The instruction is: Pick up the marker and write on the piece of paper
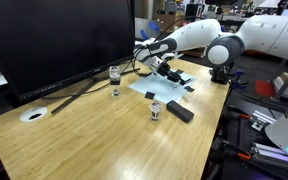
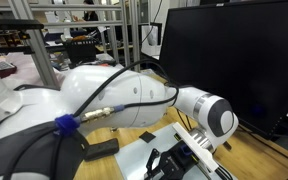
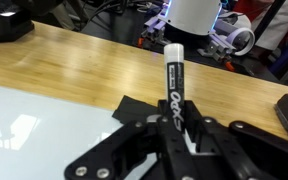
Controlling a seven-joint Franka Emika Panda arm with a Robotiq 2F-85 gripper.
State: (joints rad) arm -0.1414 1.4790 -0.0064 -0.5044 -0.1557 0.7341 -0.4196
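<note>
Wrist view: the claw [image 3: 174,128] is clamped on the marker [image 3: 172,85], pinching the black barrel from both sides at its printed stretch. The white end points to 12 o'clock, out over bare tabletop [image 3: 74,60]. The paper [image 3: 34,125] lies at 8 o'clock from the marker, with one black corner patch [image 3: 132,106] just beside the barrel — so the white end seems to sit off the sheet's edge rather than over it. Whether it touches the wood I cannot tell. In an exterior view the arm reaches across to the paper [image 1: 156,87], with the claw [image 1: 167,70] low above it. The marker should handle as light, stiff and smooth-sided. A mid-barrel hold suits it, but a slick round barrel may twist or slide back under writing pressure, so a light press looks wise. The paper is thin and limp — the corner patches likely pin it flat.
</note>
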